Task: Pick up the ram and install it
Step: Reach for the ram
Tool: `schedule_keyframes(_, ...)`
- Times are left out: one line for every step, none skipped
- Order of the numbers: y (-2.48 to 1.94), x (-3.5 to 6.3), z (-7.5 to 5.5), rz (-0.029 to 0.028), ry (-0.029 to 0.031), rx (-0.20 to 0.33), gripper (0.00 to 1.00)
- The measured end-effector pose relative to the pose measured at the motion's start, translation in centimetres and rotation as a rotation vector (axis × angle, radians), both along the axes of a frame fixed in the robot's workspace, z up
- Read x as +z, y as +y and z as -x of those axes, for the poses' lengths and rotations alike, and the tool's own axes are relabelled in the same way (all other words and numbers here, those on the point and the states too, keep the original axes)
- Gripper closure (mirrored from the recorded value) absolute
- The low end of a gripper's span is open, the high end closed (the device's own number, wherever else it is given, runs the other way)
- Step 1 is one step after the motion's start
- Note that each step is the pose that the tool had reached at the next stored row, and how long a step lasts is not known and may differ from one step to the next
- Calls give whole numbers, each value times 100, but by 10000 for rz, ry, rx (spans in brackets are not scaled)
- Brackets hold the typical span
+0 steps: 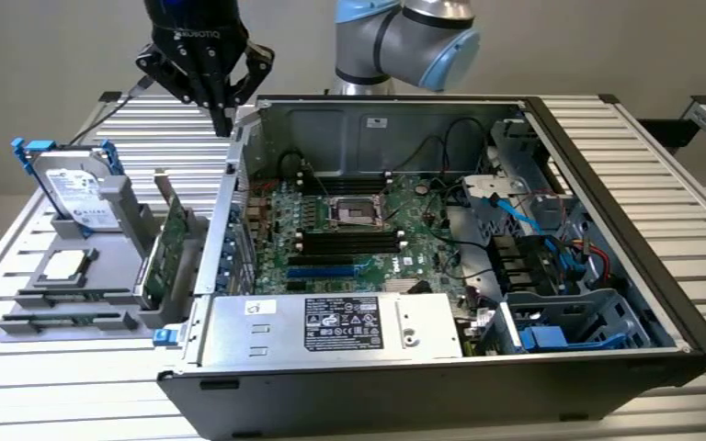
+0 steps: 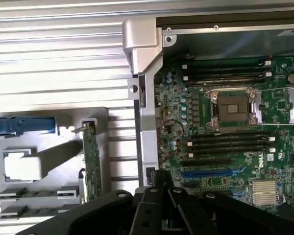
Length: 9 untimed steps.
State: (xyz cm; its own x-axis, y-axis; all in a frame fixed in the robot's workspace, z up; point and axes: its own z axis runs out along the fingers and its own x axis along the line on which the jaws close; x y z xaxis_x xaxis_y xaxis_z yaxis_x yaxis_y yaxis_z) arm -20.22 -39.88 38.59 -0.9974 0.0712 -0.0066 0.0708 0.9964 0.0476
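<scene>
Exterior and wrist views of a slatted aluminium desk point(image 1: 47, 390) point(image 2: 63, 49), read from the exterior view's left.

(a) A grey plastic parts tray point(image 1: 144, 317) point(image 2: 59, 156) rests on the desk. A silver hard drive with blue clips point(image 1: 77, 188) stands upright at its far end. A square silver processor chip point(image 1: 65, 265) point(image 2: 19, 169) lies flat at its middle.

(b) The ram point(image 1: 69, 322) point(image 2: 30, 211), a long thin green circuit-board stick with dark chips, lies in a groove at the tray's near end. A second stick of the same kind point(image 1: 71, 297) point(image 2: 39, 192) sits in the groove just beside it. Nothing touches either stick.

(c) A larger green expansion card point(image 1: 176, 243) point(image 2: 90, 161) stands on edge along the tray's side, next to the case.

(d) The black robot gripper point(image 1: 222, 122) point(image 2: 162, 182) hangs in the air above the far corner of the case's wall, well apart from the ram. Its jaws are pressed together and point downward, with nothing held between them.

(e) The open black computer case point(image 1: 647, 285) point(image 2: 142, 49) lies on its side. Inside it are the green motherboard point(image 1: 273, 262) point(image 2: 171, 122), a square processor socket point(image 1: 359, 211) point(image 2: 232, 105) and rows of long black memory slots point(image 1: 350, 241) point(image 2: 230, 142). A silver power-supply box point(image 1: 328, 322) fills the near edge.

(f) The grey and blue robot arm point(image 1: 408, 37) rises behind the case.
</scene>
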Motion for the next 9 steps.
schedule_keyframes(0, -10, 45, 0, 14, 0, 89)
schedule_keyframes(0, -19, 90, 2, 28, 0, 89)
schedule_keyframes(0, -27, 137, 5, 43, 1, 89)
schedule_keyframes(0, -36, 182, 7, 56, 1, 89)
schedule_keyframes(0, -45, 229, 10, 69, -1, 89)
schedule_keyframes(0, -55, 274, 12, 77, -1, 89)
schedule_keyframes(0, -64, 319, 17, 84, 1, 89)
schedule_keyframes(0, -73, 363, 22, 90, 1, 89)
schedule_keyframes(0, -81, 409, 30, 95, 0, 89)
